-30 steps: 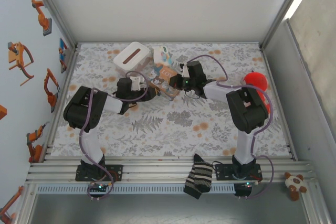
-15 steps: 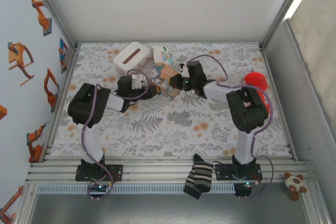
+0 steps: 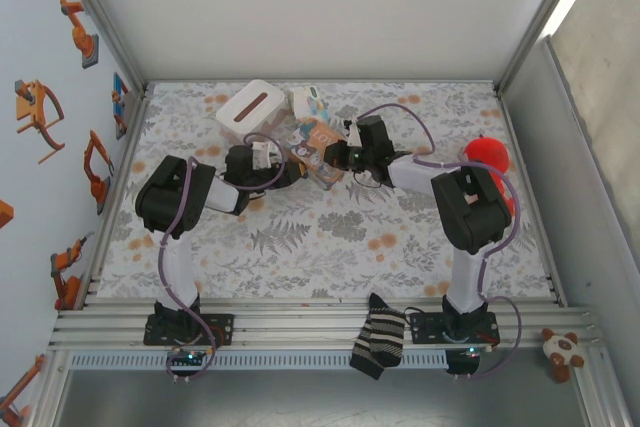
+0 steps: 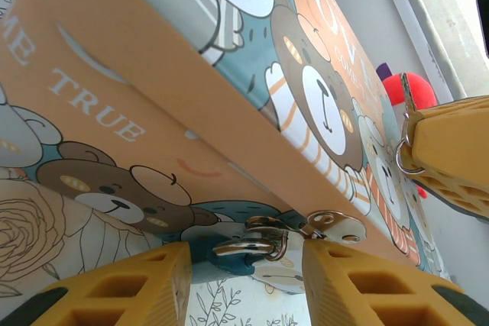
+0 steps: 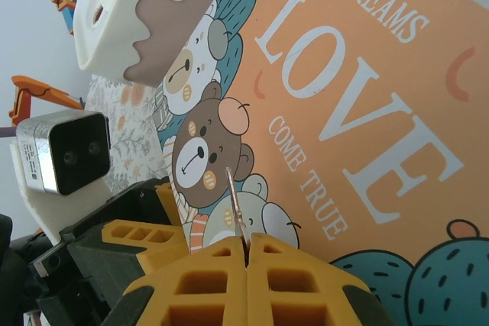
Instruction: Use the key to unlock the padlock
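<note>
The padlock [image 4: 229, 263], a small silver lump with a silver shackle [image 4: 246, 246], hangs at the lower edge of the brown bear-printed box [image 4: 153, 74]. My left gripper [image 4: 244, 288] is open, its yellow fingers [image 4: 114, 292] standing either side of the padlock without closing on it. My right gripper [image 5: 246, 246] is shut on the thin silver key [image 5: 235, 200], which points at the box's printed lid [image 5: 367, 112]. In the top view both grippers meet at the box [image 3: 320, 139], the left gripper [image 3: 292, 169] from the left and the right gripper [image 3: 338, 157] from the right.
A white tissue box [image 3: 258, 107] lies behind the printed box. A red ball [image 3: 487, 155] sits by the right arm. A striped sock [image 3: 378, 339] hangs over the front rail, and a small plush toy [image 3: 563, 349] lies beyond its right end.
The left arm's elbow has swung in toward the box and its jaws have narrowed a little. The box has shifted slightly away. The right arm has held still.
</note>
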`<state>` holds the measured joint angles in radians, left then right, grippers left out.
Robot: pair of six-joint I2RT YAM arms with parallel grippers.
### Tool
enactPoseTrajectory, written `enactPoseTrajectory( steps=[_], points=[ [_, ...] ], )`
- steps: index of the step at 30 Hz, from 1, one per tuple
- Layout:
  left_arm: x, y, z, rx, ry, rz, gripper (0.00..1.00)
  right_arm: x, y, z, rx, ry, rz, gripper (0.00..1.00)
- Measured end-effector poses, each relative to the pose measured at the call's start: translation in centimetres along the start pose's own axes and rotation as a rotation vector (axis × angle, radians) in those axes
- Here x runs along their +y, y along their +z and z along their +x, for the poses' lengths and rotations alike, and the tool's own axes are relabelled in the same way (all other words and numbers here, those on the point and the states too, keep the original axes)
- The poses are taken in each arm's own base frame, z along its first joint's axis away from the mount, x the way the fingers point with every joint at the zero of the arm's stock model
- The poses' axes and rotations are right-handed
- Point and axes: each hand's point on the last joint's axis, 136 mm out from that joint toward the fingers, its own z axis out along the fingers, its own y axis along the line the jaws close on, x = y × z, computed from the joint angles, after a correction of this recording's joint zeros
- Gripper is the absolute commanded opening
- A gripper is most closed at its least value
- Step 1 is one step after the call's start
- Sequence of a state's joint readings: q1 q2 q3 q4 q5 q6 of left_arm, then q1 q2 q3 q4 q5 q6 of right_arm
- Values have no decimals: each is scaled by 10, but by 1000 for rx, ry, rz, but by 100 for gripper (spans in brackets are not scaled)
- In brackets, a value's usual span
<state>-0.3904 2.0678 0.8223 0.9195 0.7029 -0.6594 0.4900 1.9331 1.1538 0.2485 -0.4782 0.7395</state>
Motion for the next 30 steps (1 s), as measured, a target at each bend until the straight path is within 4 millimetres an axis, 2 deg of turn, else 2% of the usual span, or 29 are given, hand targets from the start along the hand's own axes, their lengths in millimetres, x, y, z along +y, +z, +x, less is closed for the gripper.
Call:
enactPoseTrajectory(
  steps=[5, 12, 17, 25, 30],
  points=[
    [-5, 4, 4, 4, -7, 5, 44, -1, -1, -1, -4, 1, 1, 0],
    [-20, 8, 21, 45, -37, 43, 43, -1, 0, -1, -3, 0, 0, 0],
    [-21, 4, 24, 42, -71, 53, 44, -1, 0, -1, -3, 0, 0, 0],
    [-18, -6, 18, 15, -83, 41, 52, 0, -1, -1, -1, -4, -3, 0],
    [-17, -13, 9, -5, -50, 16, 67, 4, -3, -2, -5, -9, -9, 0]
  ],
)
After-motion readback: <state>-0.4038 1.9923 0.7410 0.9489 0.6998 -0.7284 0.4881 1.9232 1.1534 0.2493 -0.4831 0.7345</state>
